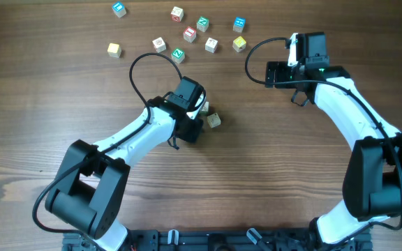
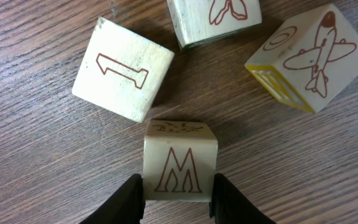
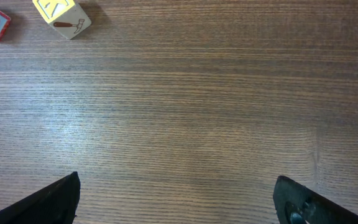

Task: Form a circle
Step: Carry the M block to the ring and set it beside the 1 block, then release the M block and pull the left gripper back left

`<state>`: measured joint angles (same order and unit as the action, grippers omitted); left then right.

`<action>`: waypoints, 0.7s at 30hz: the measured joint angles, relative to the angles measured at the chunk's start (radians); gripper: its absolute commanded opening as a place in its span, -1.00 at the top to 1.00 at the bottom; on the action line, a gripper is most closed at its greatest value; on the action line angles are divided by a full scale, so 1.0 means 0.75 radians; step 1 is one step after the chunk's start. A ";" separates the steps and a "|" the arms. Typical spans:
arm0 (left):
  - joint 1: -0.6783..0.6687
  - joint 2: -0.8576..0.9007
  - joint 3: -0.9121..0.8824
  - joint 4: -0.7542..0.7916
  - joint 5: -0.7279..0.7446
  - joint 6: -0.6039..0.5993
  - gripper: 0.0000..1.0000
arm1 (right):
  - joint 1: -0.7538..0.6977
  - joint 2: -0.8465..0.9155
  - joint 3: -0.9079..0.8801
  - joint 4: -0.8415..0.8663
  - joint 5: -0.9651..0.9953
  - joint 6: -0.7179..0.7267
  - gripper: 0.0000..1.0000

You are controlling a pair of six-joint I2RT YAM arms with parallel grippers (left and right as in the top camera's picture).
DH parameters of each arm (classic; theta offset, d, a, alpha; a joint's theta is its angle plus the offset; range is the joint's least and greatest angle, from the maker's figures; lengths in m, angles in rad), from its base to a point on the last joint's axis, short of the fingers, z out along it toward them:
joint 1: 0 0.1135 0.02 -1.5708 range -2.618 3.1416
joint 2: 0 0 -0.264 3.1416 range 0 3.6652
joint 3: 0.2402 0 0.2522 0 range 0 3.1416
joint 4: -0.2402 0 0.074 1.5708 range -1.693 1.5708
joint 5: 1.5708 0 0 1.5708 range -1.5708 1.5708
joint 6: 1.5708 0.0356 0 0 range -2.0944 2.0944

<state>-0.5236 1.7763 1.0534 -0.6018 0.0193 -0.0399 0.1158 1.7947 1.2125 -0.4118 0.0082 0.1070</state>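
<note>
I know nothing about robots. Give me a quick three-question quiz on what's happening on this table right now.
1. True or false: the right gripper is holding a block.
2. Which letter shows on the gripped block in the left gripper? A) M B) S C) Q
3. Fill in: near the number-1 block, the yellow-sided block bears a drawing of an ___.
Key: 1 false, it is open over bare wood; 2 A; 3 airplane.
</note>
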 measured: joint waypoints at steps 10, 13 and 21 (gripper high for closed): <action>0.000 0.000 0.000 0.001 0.000 0.002 0.32 | 0.001 0.000 0.000 0.000 -0.001 0.000 -1.00; 0.000 0.000 0.000 0.001 0.000 0.035 0.28 | 0.000 0.000 0.000 -0.001 -0.001 0.000 -0.99; 0.000 0.000 0.000 0.002 -0.001 0.068 -0.08 | 0.000 0.000 0.000 0.000 -0.001 0.000 -1.00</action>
<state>-0.5236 1.7763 1.0534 -0.6006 0.0189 0.0113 0.1158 1.7947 1.2125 -0.4118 0.0078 0.1070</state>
